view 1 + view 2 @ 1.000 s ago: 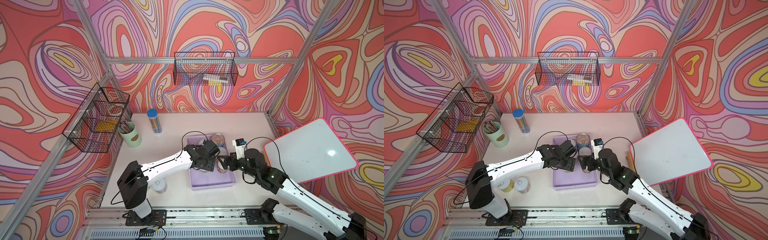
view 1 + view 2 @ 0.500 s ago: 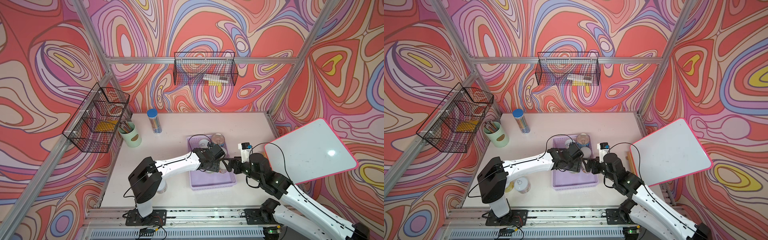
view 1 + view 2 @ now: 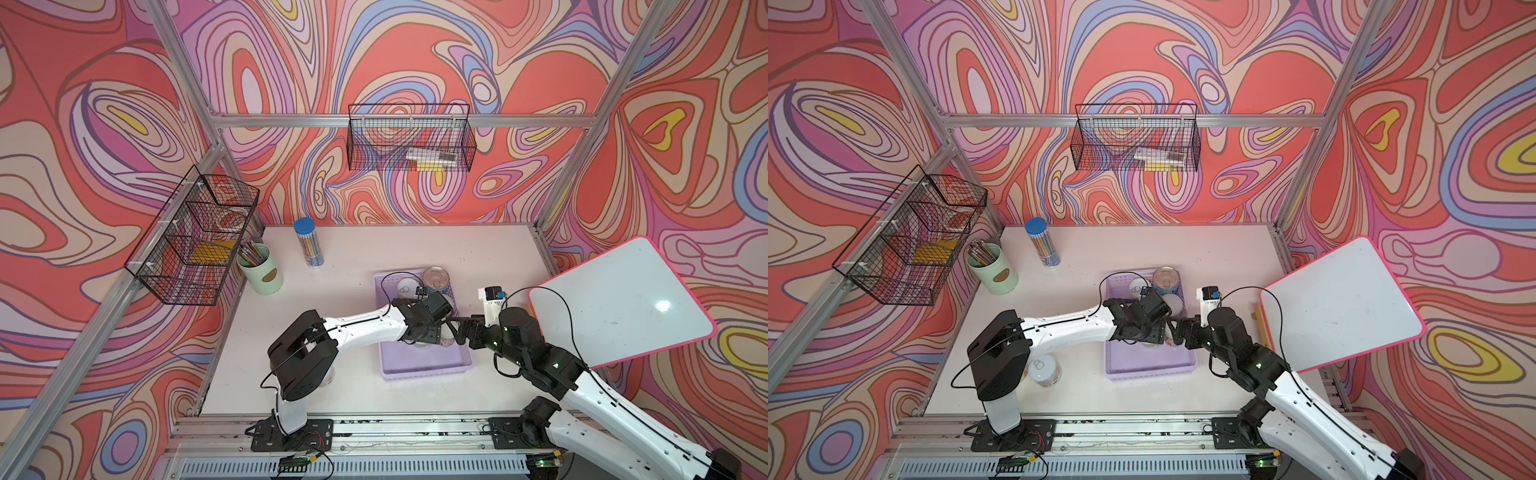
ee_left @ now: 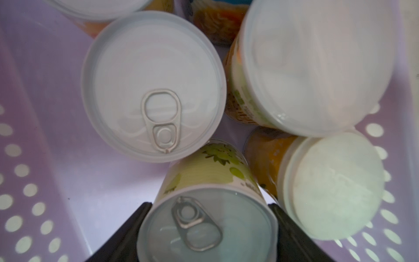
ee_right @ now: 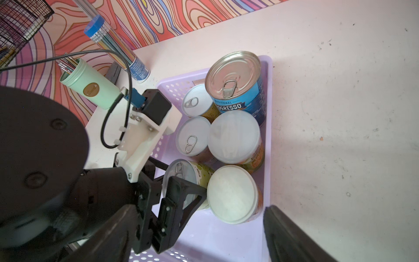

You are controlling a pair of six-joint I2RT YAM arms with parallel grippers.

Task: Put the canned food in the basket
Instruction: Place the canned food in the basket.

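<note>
The lilac basket (image 3: pixel 424 376) (image 3: pixel 1150 376) sits mid-table and holds several cans, among them a wide blue-labelled can (image 3: pixel 436 277) (image 5: pixel 235 74) at its far end. My left gripper (image 3: pixel 424 336) (image 4: pixel 208 211) is down inside the basket, shut on a green-labelled pull-tab can (image 4: pixel 204 226) (image 5: pixel 181 174) that stands beside a white-topped can (image 5: pixel 233 195). At the basket's right edge my right gripper (image 3: pixel 455 328) (image 5: pixel 199 226) is open with nothing between its fingers. Two more cans (image 3: pixel 1044 370) stand on the table by the left arm's base.
A blue-capped pencil tube (image 3: pixel 307 243) and a pale green pencil cup (image 3: pixel 262 270) stand at the back left. A white board with a pink rim (image 3: pixel 619 299) leans at the right. Black wire baskets hang on the left wall (image 3: pixel 195 241) and the back wall (image 3: pixel 409 137).
My left gripper has lowered the green-labelled can into the basket, next to the white-topped can. My right gripper has drawn back a little to the right.
</note>
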